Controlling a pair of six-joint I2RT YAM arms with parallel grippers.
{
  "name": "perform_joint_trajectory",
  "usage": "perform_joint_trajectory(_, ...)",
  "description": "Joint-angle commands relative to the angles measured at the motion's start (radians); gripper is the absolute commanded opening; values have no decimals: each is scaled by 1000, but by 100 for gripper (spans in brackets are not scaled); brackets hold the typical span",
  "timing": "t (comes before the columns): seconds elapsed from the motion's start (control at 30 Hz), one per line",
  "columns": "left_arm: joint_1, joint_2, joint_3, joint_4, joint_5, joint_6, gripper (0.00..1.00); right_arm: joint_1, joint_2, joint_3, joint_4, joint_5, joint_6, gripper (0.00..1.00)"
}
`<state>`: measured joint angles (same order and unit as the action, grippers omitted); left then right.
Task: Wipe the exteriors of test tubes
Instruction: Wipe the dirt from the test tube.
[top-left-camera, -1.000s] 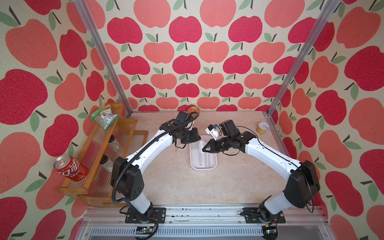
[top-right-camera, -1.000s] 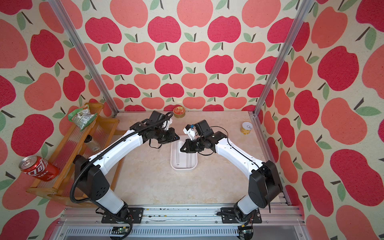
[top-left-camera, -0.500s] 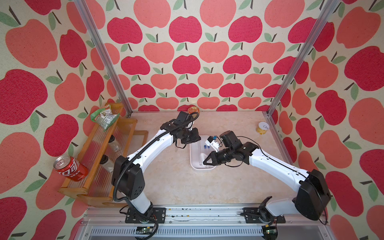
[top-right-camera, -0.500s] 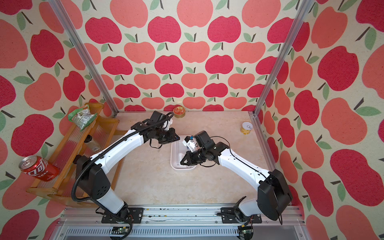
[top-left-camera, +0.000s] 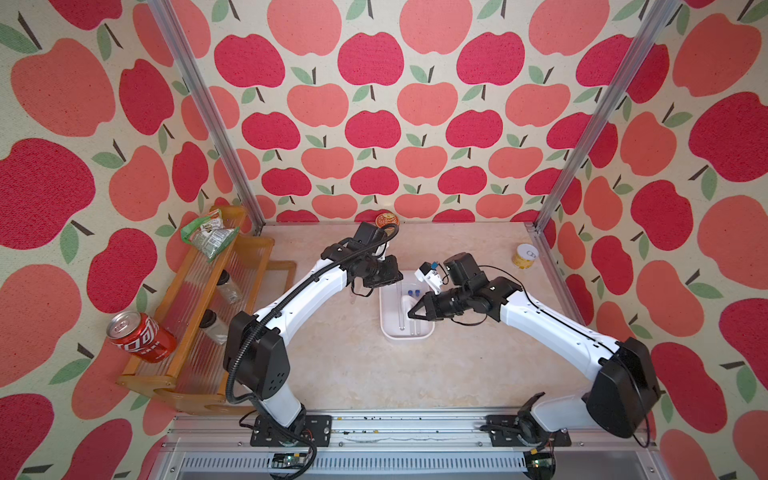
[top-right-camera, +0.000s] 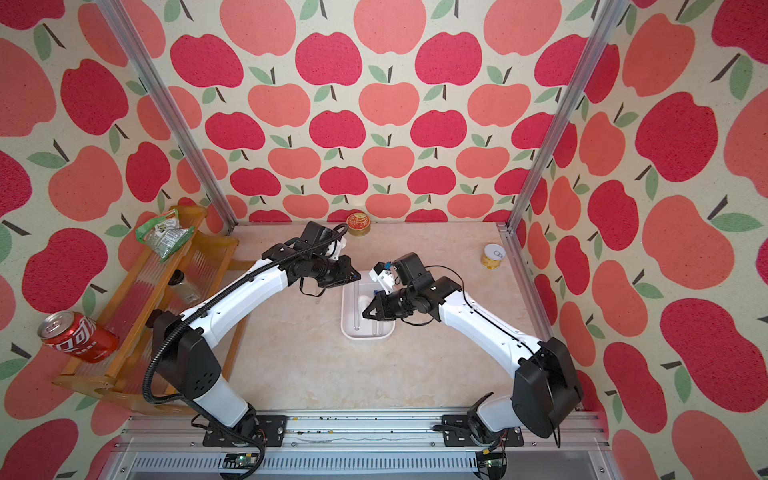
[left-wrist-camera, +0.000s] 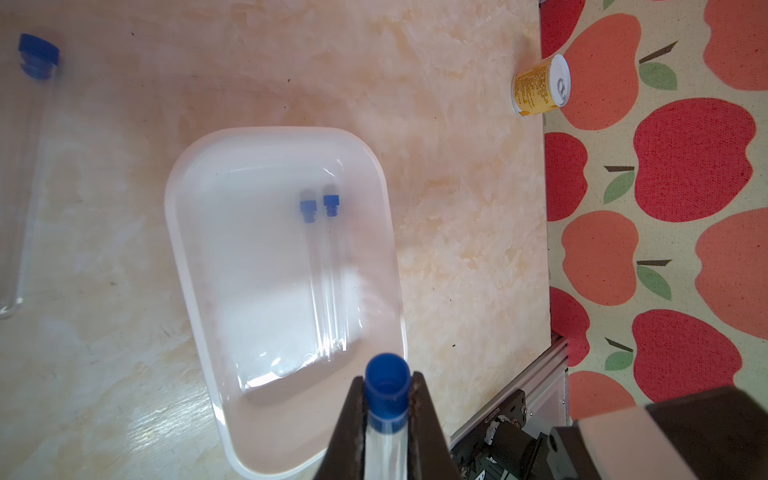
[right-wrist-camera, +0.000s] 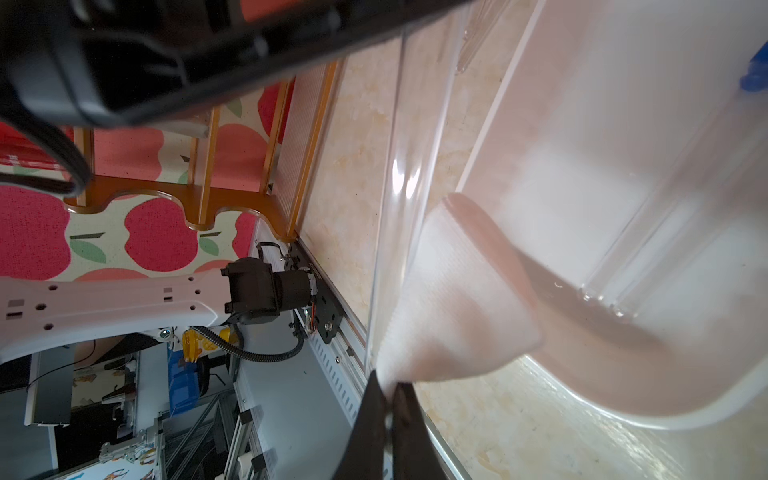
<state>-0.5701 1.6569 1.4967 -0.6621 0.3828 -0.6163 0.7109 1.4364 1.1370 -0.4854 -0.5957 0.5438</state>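
Note:
My left gripper (left-wrist-camera: 388, 382) is shut on the blue-capped end of a clear test tube (right-wrist-camera: 405, 178), which slants down over the white tray (left-wrist-camera: 178, 232). My right gripper (right-wrist-camera: 386, 384) is shut on a white cloth (right-wrist-camera: 453, 299) that lies against the lower part of that tube. Two more capped test tubes (left-wrist-camera: 322, 270) lie side by side in the tray. Another test tube (left-wrist-camera: 25, 166) lies on the table beside the tray. In both top views the right gripper (top-left-camera: 411, 314) (top-right-camera: 365, 314) points at the tray (top-left-camera: 386, 328) from the right, and the left gripper (top-left-camera: 397, 279) is over its far end.
A yellow can (top-left-camera: 524, 255) stands at the back right by the frame post. A red round tin (top-left-camera: 386, 219) sits at the back wall. On the left a wooden rack (top-left-camera: 195, 307) holds jars, a snack bag and a red soda can (top-left-camera: 139, 336).
My right gripper has carried the cloth along the held tube toward the table's front, then a little way back. The left gripper has hardly moved.

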Motion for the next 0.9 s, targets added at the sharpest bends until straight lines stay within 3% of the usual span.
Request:
perform_joint_trajectory(0.0, -15, 15, 10, 8, 12, -17, 13, -26, 40, 62, 4, -18, -19, 0)
perform_joint_trajectory(0.33, -24, 7, -15, 16, 15, -18, 12, -53, 64, 104, 25, -26, 4, 0)
perform_joint_trajectory(0.87, -22, 36, 25, 10, 17, -7, 12, 33, -96, -145, 77, -47, 67, 0)
